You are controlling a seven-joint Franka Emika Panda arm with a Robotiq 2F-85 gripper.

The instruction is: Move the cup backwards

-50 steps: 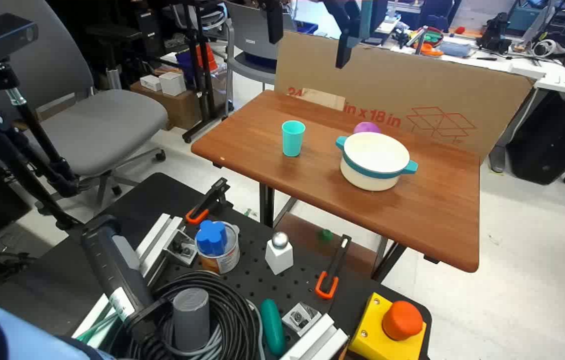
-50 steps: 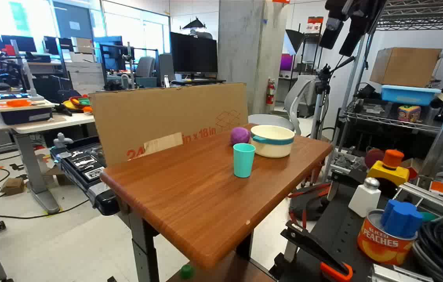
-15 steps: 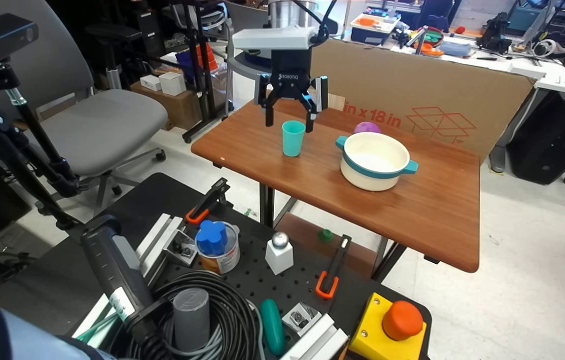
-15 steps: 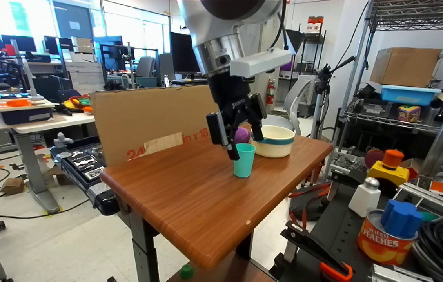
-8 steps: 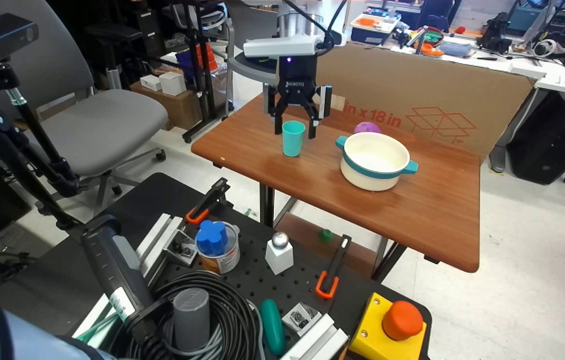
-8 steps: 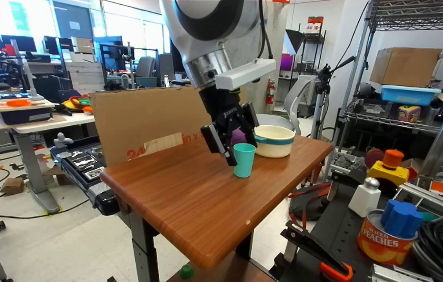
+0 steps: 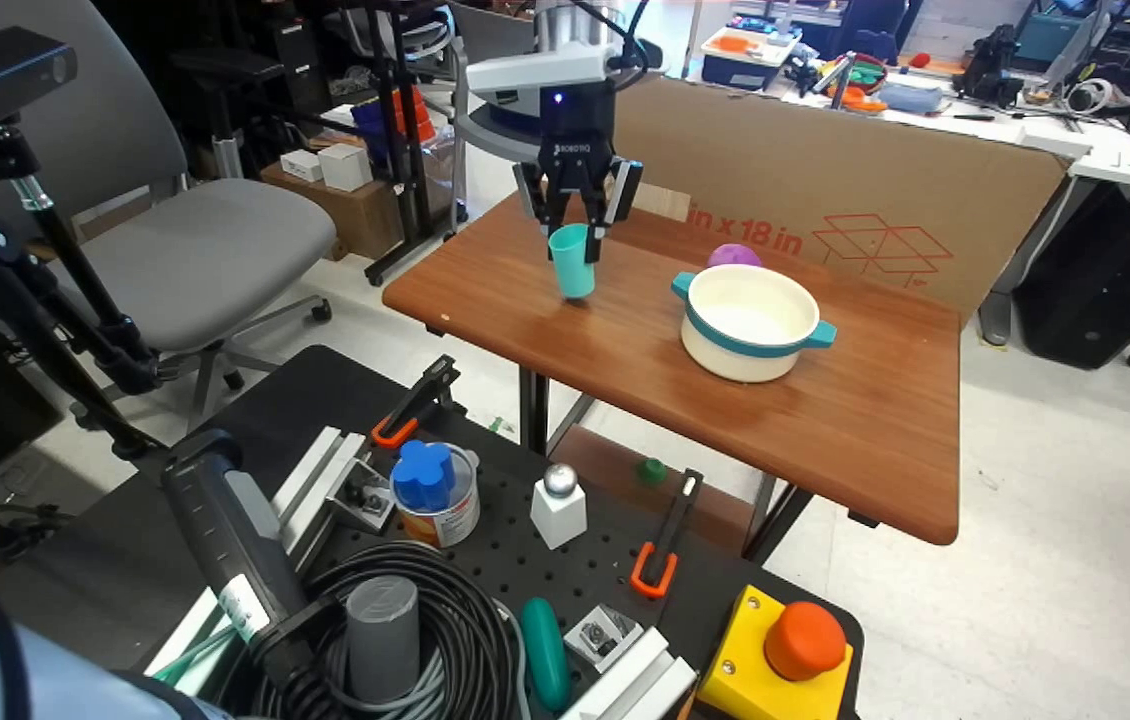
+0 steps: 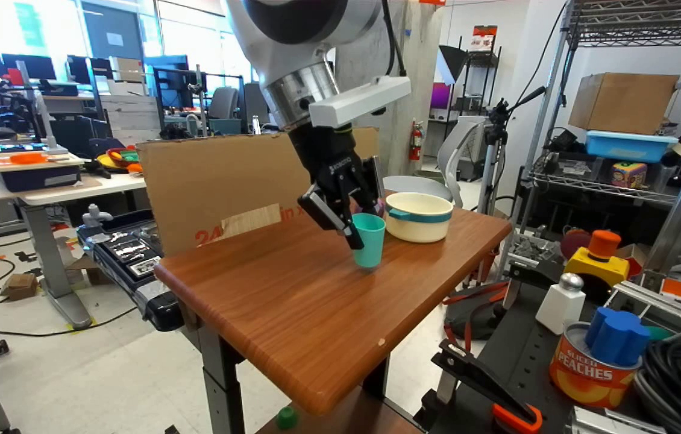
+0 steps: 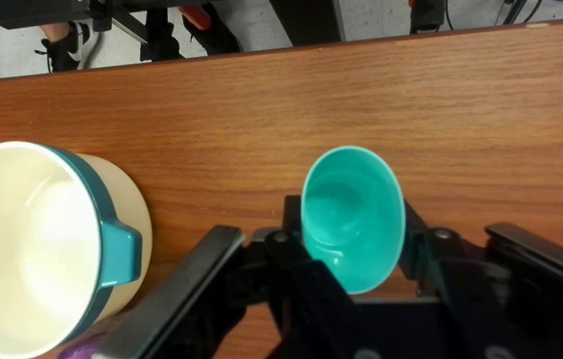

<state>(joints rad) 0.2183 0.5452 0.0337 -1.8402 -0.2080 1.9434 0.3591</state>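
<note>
In an exterior view I have my claw [image 7: 573, 245] clamped on the one cup [image 7: 573, 266], small and teal, leaning slightly between my two fingers [image 7: 593, 243]. It is over the worktop [image 7: 485, 275], apart from the single cream bowl [image 7: 737, 364], which shows two teal handles [image 7: 818, 335]. One purple ball [image 7: 733, 255] sits partly hidden behind the bowl, and one sheet of cardboard [image 7: 825, 175] stands along the far edge. On the black bench [image 7: 595, 570] I count two clamps [image 7: 420, 398], one white shaker [image 7: 559, 517] and one yellow box [image 7: 745, 655] with one red button [image 7: 805, 640].

In an exterior view I count one peach tin [image 8: 587, 386] with one blue block [image 8: 618, 337] on it. The bowl stands just beyond the cup, one handle facing this way; the ball is mostly covered by my claw and the cup. Whether the cup's base touches the worktop, I cannot tell.

In the wrist view I look down into the cup, one finger against each side. The bowl is well apart at the left, one handle showing, and a sliver of the ball appears low down.
</note>
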